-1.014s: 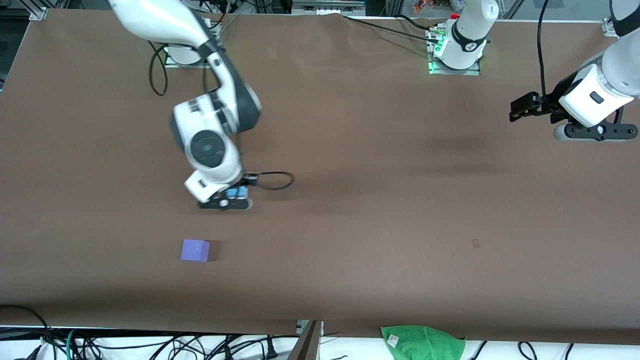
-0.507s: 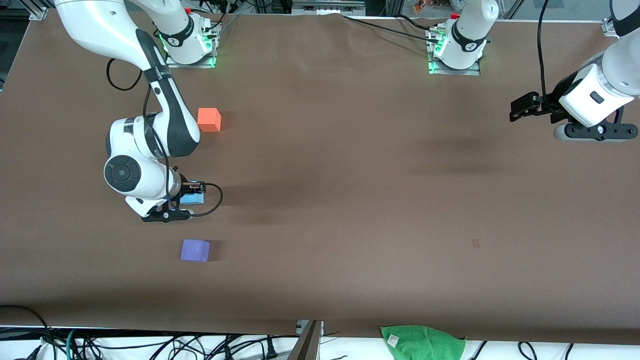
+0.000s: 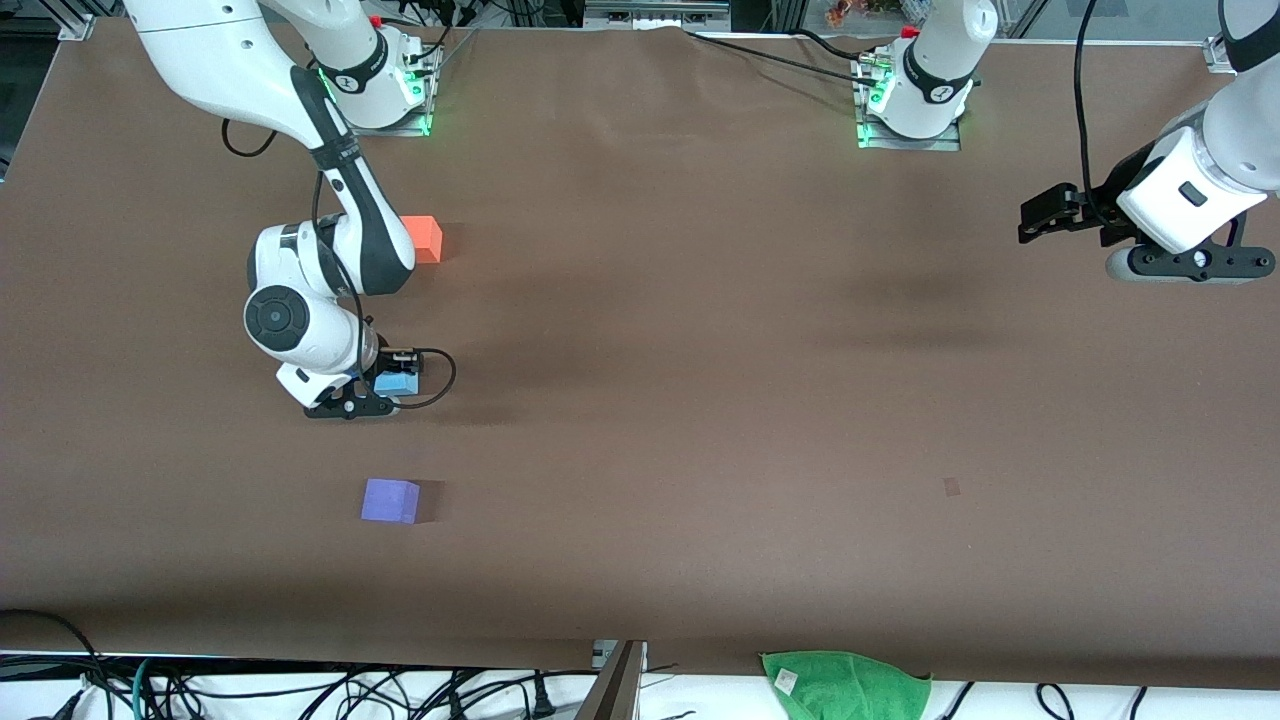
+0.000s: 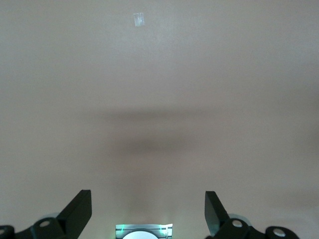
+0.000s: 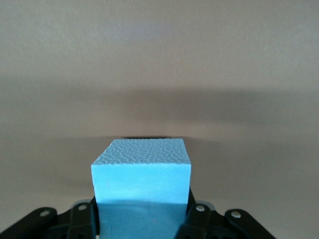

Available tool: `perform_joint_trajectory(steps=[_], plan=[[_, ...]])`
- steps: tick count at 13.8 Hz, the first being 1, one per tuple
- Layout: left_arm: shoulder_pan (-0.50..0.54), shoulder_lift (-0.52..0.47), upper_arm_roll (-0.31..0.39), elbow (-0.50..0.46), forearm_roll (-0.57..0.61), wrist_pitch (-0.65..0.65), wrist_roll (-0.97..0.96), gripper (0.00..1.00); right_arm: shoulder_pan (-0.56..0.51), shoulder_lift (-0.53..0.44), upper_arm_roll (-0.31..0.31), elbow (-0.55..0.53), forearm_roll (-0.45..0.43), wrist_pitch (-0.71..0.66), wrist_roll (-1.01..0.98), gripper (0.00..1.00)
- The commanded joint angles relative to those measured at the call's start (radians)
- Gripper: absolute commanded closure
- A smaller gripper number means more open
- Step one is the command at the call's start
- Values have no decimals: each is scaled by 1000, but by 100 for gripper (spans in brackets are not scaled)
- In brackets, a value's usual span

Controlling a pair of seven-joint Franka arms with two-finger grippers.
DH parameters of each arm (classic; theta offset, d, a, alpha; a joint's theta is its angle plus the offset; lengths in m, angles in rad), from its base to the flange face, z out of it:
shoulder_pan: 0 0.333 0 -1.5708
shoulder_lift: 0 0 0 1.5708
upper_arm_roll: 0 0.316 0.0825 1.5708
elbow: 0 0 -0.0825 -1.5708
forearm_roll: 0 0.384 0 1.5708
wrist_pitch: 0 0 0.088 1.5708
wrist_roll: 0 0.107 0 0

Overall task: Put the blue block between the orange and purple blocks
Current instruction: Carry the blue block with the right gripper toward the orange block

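Observation:
My right gripper [image 3: 385,385] is shut on the blue block [image 3: 397,383], a light sky-blue cube, and holds it low over the table between the other two cubes. The block fills the space between the jaws in the right wrist view [image 5: 141,172]. The orange block [image 3: 427,238] sits on the table farther from the front camera, partly hidden by the right arm. The purple block [image 3: 390,500] sits nearer to the front camera. My left gripper [image 3: 1040,215] waits open and empty over the left arm's end of the table; its fingertips [image 4: 79,209] stand wide apart.
A green cloth [image 3: 845,685] lies off the table's front edge. A cable loop [image 3: 440,375] hangs beside the right gripper. A small mark [image 3: 951,487] is on the brown table [image 3: 700,400]. The left arm's base [image 3: 915,110] and the right arm's base [image 3: 375,90] stand along the back edge.
My right arm swung with the blue block toward the right arm's end, uncovering the orange block, then came back a little. It now holds the block between the orange and purple blocks. The left arm is still.

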Motion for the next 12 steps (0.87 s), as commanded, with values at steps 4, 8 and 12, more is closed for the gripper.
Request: perform_joint_trajectory(steps=[4,8,12], plan=[[-1,12,0,29,-12,-24,15,0,6,-54,12,-139,17,140,1,72],[-1,12,0,29,-12,-22,15,0,6,-53,25,-150,17,147,5,44],[-1,10,0,29,-12,-24,15,0,6,-87,17,-46,14,37,-23,1]])
